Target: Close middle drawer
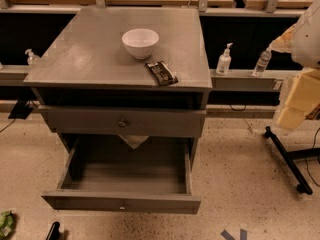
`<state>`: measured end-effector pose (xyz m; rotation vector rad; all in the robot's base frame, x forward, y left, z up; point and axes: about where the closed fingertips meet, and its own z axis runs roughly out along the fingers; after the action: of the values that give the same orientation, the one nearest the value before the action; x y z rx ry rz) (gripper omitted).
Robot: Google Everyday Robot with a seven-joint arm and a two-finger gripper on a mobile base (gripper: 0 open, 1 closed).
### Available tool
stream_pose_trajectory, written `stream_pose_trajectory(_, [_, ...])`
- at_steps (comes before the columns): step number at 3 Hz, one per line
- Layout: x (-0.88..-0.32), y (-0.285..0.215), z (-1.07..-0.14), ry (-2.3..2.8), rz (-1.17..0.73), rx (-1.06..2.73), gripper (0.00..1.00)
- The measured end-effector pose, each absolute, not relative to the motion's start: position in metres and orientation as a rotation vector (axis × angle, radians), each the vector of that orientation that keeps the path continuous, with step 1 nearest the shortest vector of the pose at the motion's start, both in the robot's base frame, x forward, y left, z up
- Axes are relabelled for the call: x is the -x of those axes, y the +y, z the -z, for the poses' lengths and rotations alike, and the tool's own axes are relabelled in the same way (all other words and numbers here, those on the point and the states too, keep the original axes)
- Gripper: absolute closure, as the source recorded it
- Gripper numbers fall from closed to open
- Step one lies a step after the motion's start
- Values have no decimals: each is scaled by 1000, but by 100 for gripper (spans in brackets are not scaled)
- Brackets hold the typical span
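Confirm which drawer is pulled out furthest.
The middle drawer, lowest in view: its shallow box is exposed. The taller-fronted drawer above barely protrudes. The pincer hangs at the right edge, apart from the cabinet.

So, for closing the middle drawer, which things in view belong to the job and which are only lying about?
Job: middle drawer, pulled far out; robot arm at right edge, gripper in view.
Lying about: white bowl, dark snack packet, pump bottle, water bottle, upper drawer.
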<state>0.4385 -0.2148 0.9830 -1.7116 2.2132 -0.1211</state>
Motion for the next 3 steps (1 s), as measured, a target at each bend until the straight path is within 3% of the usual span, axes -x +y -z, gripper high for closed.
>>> stream_pose_trajectory(2, [-438, -193, -971, 2164, 37, 1743, 0])
stream_pose_trajectory(3, [-427, -74, -913, 1908, -302, 1877, 0])
